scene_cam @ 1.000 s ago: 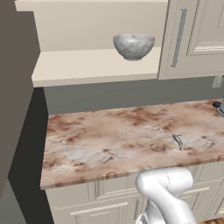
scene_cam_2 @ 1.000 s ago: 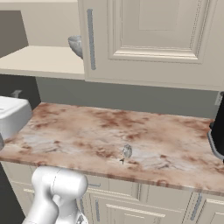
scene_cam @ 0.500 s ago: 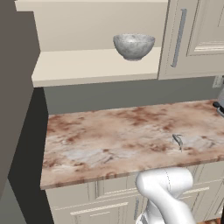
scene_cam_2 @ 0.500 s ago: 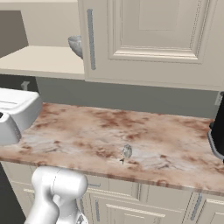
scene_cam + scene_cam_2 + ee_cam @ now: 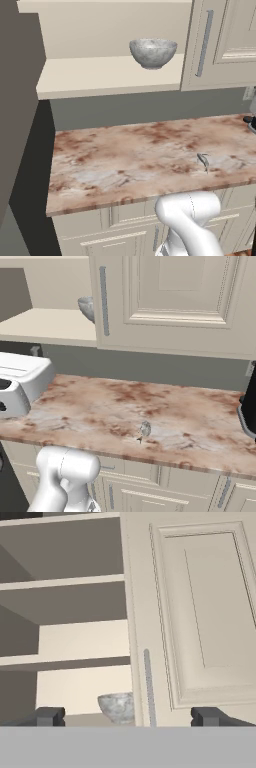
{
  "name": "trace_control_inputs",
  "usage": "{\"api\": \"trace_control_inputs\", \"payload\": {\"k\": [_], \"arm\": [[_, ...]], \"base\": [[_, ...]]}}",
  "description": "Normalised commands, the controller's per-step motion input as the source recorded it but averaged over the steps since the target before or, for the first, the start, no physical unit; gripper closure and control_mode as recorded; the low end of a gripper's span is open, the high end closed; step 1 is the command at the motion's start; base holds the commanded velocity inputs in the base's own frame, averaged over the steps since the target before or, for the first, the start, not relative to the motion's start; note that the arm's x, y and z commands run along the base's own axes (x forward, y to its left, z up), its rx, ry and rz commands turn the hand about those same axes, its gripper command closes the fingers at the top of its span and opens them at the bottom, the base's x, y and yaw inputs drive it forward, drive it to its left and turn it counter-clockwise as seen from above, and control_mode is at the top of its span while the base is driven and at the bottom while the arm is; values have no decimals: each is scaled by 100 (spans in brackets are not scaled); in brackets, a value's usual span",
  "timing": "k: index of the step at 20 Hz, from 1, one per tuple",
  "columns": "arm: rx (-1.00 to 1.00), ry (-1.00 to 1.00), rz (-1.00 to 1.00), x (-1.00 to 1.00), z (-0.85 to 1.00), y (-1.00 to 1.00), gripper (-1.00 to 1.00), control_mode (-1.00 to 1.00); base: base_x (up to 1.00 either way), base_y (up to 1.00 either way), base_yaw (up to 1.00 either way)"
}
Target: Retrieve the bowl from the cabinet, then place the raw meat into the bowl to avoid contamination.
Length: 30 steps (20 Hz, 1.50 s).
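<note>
Cream cabinet (image 5: 220,45) open, bowl (image 5: 153,52) upright on shelf, rim up

Bowl (image 5: 153,52): mottled grey-white, stone-like, paler along the rim. Cabinet (image 5: 186,301): cream raised-panel door, grey bar handle (image 5: 104,301); inner shelf (image 5: 110,75) plain beige, back panel a shade darker. Counter (image 5: 145,160): reddish-brown marble veined with pale grey and white patches. Drawers (image 5: 130,232) below: cream, matching the cabinet. Wall (image 5: 150,105) between shelf and counter: flat mid grey. Hand (image 5: 20,383): white with dark slots. Arm (image 5: 192,225): glossy white. Fingertips (image 5: 49,716): dark grey
</note>
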Motion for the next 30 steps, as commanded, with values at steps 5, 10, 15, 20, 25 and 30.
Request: {"api": "trace_control_inputs", "payload": {"k": [5,10,15,20,25,30], "arm": [[8,1,0,29,10,-27,-100,-100],[1,1,0,36,0,-6,-100,-100],[0,0,0,28,-6,1,-100,-100],[0,0,0,33,-12,2,-100,-100],[0,0,0,39,-5,0,-100,-100],[0,1,0,50,0,-1,-100,-100]], "base": [[0,0,0],[0,0,0],[0,0,0],[0,0,0],[0,0,0],[0,0,0]]}}
